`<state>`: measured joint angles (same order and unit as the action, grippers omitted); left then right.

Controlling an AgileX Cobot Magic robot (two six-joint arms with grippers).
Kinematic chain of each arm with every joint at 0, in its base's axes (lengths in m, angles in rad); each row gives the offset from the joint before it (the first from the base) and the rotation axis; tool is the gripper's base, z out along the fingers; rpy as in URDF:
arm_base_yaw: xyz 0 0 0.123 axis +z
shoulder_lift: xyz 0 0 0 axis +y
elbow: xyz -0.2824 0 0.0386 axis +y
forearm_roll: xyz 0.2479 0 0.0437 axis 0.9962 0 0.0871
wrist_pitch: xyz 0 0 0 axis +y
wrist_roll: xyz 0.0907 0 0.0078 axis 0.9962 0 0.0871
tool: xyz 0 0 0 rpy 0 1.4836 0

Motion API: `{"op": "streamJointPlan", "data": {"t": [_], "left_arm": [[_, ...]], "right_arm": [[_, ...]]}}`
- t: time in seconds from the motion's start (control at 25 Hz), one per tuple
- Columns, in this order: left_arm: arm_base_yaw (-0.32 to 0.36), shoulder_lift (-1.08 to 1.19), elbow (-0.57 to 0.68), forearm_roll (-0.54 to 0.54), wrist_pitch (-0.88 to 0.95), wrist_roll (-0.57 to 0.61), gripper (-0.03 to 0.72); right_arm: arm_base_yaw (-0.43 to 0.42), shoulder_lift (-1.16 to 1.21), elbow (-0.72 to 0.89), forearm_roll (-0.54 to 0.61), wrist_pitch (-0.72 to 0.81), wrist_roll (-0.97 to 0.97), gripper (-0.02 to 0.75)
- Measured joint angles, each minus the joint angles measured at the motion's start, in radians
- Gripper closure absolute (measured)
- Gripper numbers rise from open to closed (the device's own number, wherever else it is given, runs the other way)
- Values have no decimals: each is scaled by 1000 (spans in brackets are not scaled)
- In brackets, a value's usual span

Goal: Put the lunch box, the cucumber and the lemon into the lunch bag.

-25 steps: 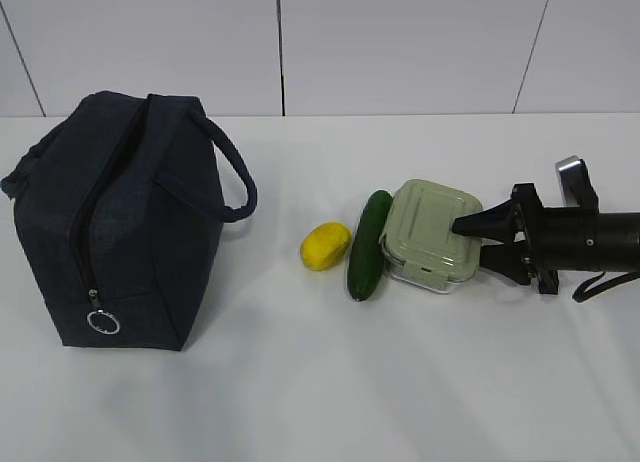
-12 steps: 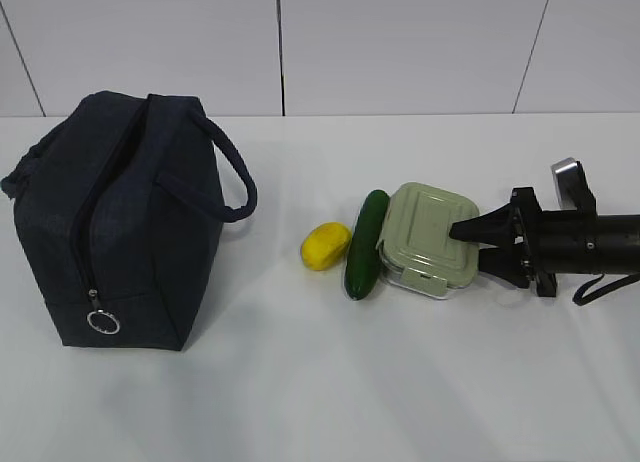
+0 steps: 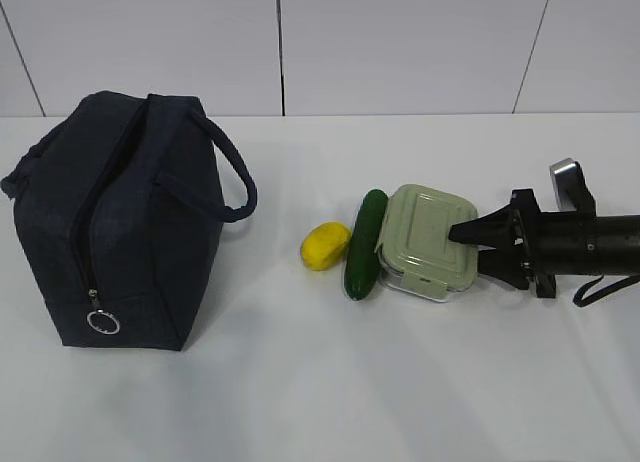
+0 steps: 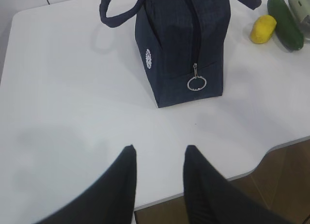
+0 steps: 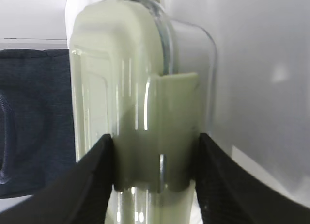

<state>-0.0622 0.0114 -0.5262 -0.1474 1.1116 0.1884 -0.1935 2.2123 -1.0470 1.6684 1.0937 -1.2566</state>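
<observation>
Clamping the ribbed sage-lidded clear lunch box [image 3: 428,240], right jaws grip its clip; left jaws hang part-open, empty.

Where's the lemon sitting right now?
In the exterior view the lemon lies on the table right of centre, just left of the cucumber and well right of the lunch bag; nothing grips it.

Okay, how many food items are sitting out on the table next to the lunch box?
2: the lemon lies apart, toward the bag, and the cucumber lies right against the lunch box. Nothing shows inside the shut bag.
</observation>
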Motion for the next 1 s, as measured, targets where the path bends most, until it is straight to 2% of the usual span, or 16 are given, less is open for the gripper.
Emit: {"op": "streamJointPlan", "data": {"t": [0.4, 1.0], "left_arm": [[0, 0, 0, 0, 0, 0, 449], [0, 0, 0, -6, 0, 0, 449]], "right_arm": [[0, 0, 0, -10, 2, -2, 364], [2, -41, 0, -97, 2, 3, 365]]}}
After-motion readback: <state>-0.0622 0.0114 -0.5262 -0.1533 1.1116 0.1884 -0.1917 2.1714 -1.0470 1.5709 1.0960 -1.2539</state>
